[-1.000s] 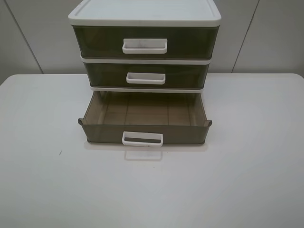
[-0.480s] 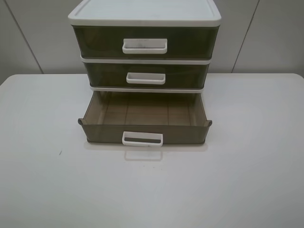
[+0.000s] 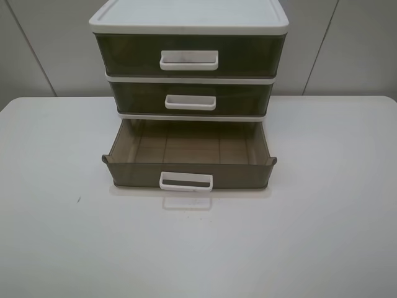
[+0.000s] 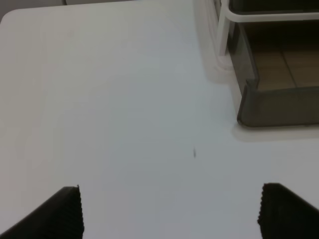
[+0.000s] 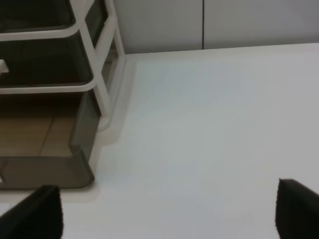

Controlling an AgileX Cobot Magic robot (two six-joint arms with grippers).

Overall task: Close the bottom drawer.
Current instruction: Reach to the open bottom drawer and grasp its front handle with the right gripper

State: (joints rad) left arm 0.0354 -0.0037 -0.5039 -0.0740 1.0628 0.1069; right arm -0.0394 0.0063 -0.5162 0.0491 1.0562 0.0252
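**Bottom drawer pulled out; both end effectors spread wide**

Left of the drawer unit (image 3: 189, 18), the left end effector (image 4: 169, 209) hangs over the bench (image 3: 49, 236), its two fingertips far apart and empty. A small dark speck (image 4: 194, 153), possibly a mark, lies beneath it. The unit holds three drawers, each with one white handle. The top drawer (image 3: 124, 56) and middle drawer (image 3: 136, 98) sit flush, while the bottom drawer (image 3: 189, 174) juts forward from the unit. Right of the unit, the right end effector (image 5: 169, 204) is likewise spread and empty.

A lab-style test station is suggested by a white table (image 3: 322, 236), backed at 12 o'clock by grey wall panels (image 3: 347, 43).
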